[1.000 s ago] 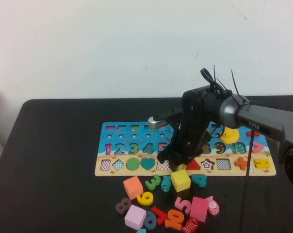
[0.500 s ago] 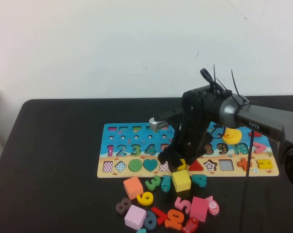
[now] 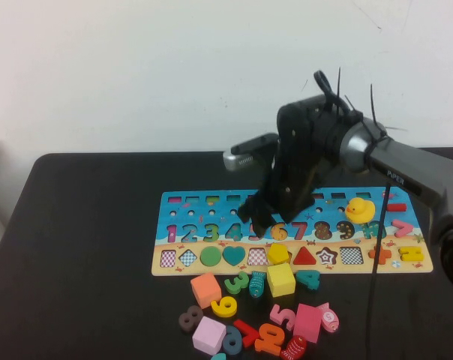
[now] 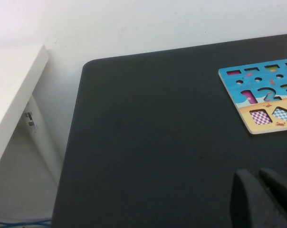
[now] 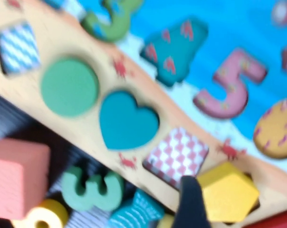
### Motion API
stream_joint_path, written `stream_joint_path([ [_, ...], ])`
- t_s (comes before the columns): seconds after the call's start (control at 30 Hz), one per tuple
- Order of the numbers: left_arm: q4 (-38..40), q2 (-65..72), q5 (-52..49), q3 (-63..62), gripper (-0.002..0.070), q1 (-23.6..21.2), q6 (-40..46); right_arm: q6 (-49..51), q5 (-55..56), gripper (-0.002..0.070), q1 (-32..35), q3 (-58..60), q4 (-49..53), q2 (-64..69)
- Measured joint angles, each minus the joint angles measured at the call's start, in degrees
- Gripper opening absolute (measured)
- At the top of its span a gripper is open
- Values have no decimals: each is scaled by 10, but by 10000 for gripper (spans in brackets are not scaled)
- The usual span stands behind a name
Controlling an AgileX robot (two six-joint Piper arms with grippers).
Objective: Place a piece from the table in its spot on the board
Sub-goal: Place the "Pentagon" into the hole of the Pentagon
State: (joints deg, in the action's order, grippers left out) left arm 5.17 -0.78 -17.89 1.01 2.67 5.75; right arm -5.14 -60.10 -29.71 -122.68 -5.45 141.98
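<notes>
The puzzle board (image 3: 156,264) lies across the middle of the black table. A yellow pentagon piece (image 3: 277,253) lies askew over its slot in the board's front row, between the red-checked square slot and the red triangle. My right gripper (image 3: 258,223) hangs above the board's number row, clear of the pentagon and open. In the right wrist view one dark finger (image 5: 191,204) shows beside the pentagon (image 5: 229,192), apart from it. My left gripper (image 4: 263,195) is shut and empty, high over bare table left of the board (image 4: 276,128), and is out of the high view.
Loose pieces lie in front of the board: a yellow cube (image 3: 280,279), an orange cube (image 3: 205,289), a green 3 (image 3: 236,282), a pink block (image 3: 308,322), a purple cube (image 3: 209,334) and several numbers. A yellow rubber duck (image 3: 359,209) sits on the board's right part.
My right gripper has risen from the board's front row to above the number row. The yellow pentagon, which it covered, now lies uncovered, askew over its slot. The board slid slightly right.
</notes>
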Motion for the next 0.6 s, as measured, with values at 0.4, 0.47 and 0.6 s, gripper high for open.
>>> stream_joint_path([
  [0.4, 0, 0, 0, 0, -2, 0, 0, -41, -11, 27, 0, -11, -72, 23],
  [0.47, 0, 0, 0, 0, -2, 0, 0, -41, -8, 19, 0, -11, -76, 26],
  [0.6, 0, 0, 0, 0, -2, 0, 0, -41, -5, 19, 0, -11, -77, 36],
])
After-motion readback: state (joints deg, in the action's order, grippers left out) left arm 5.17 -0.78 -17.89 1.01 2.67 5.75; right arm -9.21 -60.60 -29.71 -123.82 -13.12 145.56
